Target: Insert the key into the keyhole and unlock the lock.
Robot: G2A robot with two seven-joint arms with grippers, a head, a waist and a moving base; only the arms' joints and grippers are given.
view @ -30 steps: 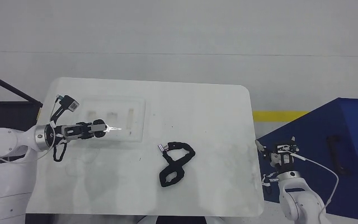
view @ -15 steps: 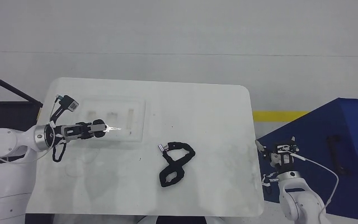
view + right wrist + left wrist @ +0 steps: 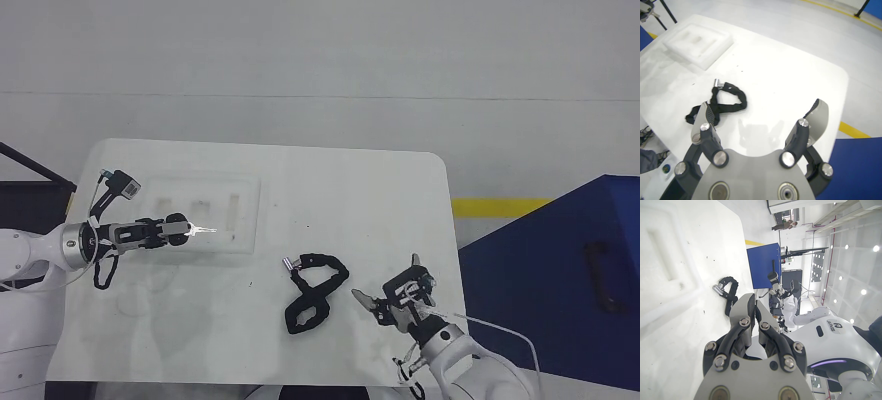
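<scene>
Since a second ago my right gripper has swung in from past the table edge. It now hangs with fingers spread wide, just beside the lock, which lies between my two grippers. My left gripper has not shifted. It is pressed together, pinching the key above the tray, blade roughly toward the lock and well apart from it.

I judge the chain soft and floppy in its sleeve, fairly heavy, apt to sag if lifted. The stiff metal cylinder, at the end farthest from my right gripper, is the place to clamp so the keyhole stays put. I judge the key thin, light and slippery; it may twist in my pinch.

I cannot make out the keyhole, and from my left wrist the key is a bare edge-on sliver
</scene>
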